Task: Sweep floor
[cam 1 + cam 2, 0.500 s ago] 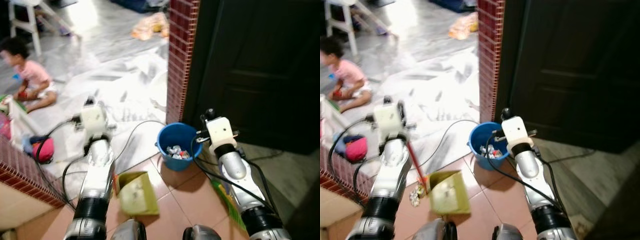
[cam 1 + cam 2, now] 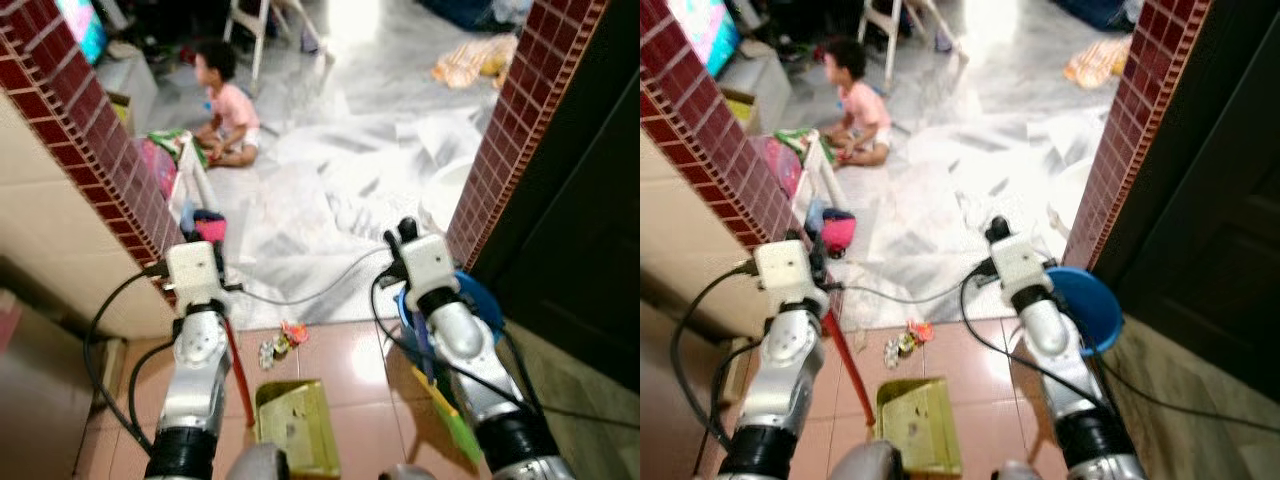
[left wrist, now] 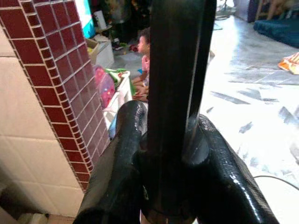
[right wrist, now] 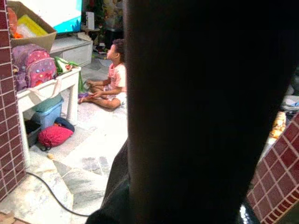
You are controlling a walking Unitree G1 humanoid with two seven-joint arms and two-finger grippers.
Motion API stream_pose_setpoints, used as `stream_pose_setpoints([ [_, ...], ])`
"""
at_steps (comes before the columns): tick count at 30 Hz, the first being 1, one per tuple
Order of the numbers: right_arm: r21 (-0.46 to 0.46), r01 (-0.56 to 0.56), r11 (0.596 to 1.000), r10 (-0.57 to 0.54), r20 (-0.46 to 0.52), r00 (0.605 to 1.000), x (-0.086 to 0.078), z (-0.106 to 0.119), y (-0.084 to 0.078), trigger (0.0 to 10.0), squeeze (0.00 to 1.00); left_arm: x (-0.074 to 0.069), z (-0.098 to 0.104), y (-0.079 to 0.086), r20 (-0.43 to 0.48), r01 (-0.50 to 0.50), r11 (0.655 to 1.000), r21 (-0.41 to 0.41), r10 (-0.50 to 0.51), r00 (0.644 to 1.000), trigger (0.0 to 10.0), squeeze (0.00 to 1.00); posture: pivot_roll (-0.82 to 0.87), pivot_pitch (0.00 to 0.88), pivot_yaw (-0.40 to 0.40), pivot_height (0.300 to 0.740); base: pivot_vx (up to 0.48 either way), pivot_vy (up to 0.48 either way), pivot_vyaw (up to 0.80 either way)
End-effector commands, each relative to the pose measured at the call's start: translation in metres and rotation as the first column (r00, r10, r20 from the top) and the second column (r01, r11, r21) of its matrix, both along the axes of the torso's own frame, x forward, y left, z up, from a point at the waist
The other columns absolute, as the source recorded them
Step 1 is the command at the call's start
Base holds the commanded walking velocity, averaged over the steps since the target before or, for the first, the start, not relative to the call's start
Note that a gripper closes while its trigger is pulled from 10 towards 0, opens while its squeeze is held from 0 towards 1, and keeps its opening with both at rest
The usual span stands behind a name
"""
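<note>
My left gripper is clenched on the dustpan's dark upright handle. The red shaft runs down to the yellow-green dustpan on the tiled floor. Small litter lies just beyond it. My right gripper grasps a thick dark pole; the green broom sits beside the blue bucket. A child sits well beyond.

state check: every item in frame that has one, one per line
Left gripper: shut on a dark handle.
Right gripper: shut on a thick dark pole.
Dustpan: flat on the tiles, no litter in it.
Litter: loose on the floor beyond the dustpan.
Bucket: upright by the brick pillar, partly behind the right arm.
Cable: slack across the floor.
Person: seated on the floor.
</note>
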State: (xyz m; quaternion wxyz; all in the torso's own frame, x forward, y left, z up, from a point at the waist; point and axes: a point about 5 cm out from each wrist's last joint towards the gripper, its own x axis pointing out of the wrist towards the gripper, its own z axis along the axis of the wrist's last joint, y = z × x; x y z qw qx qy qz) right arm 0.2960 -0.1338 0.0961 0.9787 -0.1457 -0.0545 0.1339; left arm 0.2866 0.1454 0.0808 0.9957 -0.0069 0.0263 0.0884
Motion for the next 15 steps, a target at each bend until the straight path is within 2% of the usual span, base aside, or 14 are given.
stream_pose_setpoints([
  [1, 0.011, -0.033, 0.999, 0.033, 0.057, 0.998, 0.005, 0.014, 0.007, 10.0, 0.00, 0.002, 0.010, 0.004, 0.035, -0.009, 1.000, 0.004, 0.009, 0.999, 10.0, 0.00, -0.07, 0.000, 0.055, 0.740, 0.000, 0.000, 0.00],
  [4, 0.057, -0.062, 0.996, 0.058, 0.061, 0.996, 0.009, 0.022, 0.012, 10.0, 0.00, 0.004, 0.018, 0.010, 0.075, -0.068, 0.997, 0.041, 0.065, 0.995, 10.0, 0.00, -0.06, 0.000, 0.048, 0.740, 0.000, 0.000, 0.00],
  [5, 0.080, -0.063, 0.995, 0.056, 0.078, 0.995, 0.011, 0.028, 0.013, 10.0, 0.00, 0.005, 0.019, 0.022, 0.093, -0.151, 0.985, 0.081, 0.143, 0.985, 10.0, 0.00, -0.06, 0.000, 0.047, 0.740, 0.000, 0.000, 0.00],
  [6, 0.082, -0.070, 0.994, 0.062, 0.093, 0.994, 0.013, 0.031, 0.014, 10.0, 0.00, 0.007, 0.018, 0.028, 0.092, -0.189, 0.978, 0.089, 0.181, 0.979, 10.0, 0.00, -0.06, 0.000, 0.046, 0.740, 0.000, 0.000, 0.80],
  [10, 0.087, -0.069, 0.994, 0.060, 0.105, 0.993, 0.013, 0.034, 0.015, 10.0, 0.00, 0.011, 0.016, 0.026, 0.059, -0.127, 0.991, 0.044, 0.124, 0.991, 10.0, 0.00, -0.06, 0.000, 0.046, 0.740, 0.000, 0.095, 0.80],
  [15, 0.094, -0.034, 0.995, 0.022, 0.122, 0.992, 0.014, 0.037, 0.011, 10.0, 0.00, 0.012, 0.015, 0.023, 0.053, -0.124, 0.991, 0.054, 0.121, 0.991, 10.0, 0.00, -0.06, 0.000, 0.049, 0.740, 0.000, 0.480, 0.00],
])
